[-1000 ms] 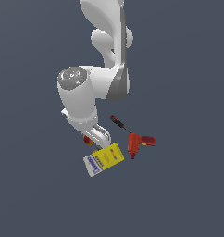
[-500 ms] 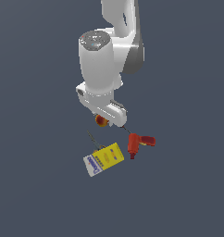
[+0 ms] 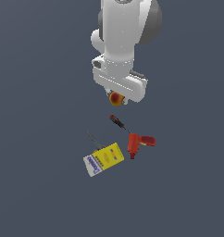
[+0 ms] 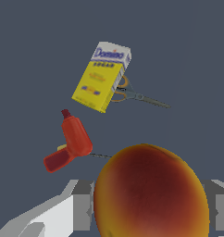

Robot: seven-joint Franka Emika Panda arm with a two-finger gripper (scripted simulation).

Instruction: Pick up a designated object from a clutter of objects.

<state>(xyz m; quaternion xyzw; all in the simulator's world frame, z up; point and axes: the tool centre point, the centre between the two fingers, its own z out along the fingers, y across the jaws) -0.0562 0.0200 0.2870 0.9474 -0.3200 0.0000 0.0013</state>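
Note:
The orange-yellow ball with red patches (image 3: 116, 98) is held in my gripper (image 3: 116, 100), lifted well above the other items. In the wrist view the ball (image 4: 151, 192) fills the space between the grey fingers (image 4: 81, 206), which are shut on it. Below lies the rest of the clutter: a yellow-and-white box (image 3: 103, 159), a red power drill (image 3: 139, 143), a red-and-black-handled screwdriver (image 3: 118, 122) and a thin grey tool (image 3: 92, 139). The box (image 4: 102, 76), the drill (image 4: 72, 141) and the grey tool (image 4: 141, 96) also show in the wrist view.
The items lie on a plain dark grey surface (image 3: 40, 185). The white arm (image 3: 125, 32) stands above the cluster.
The arm has risen and swung toward the exterior view's right, carrying the ball up away from the box, drill and screwdriver, which have not moved.

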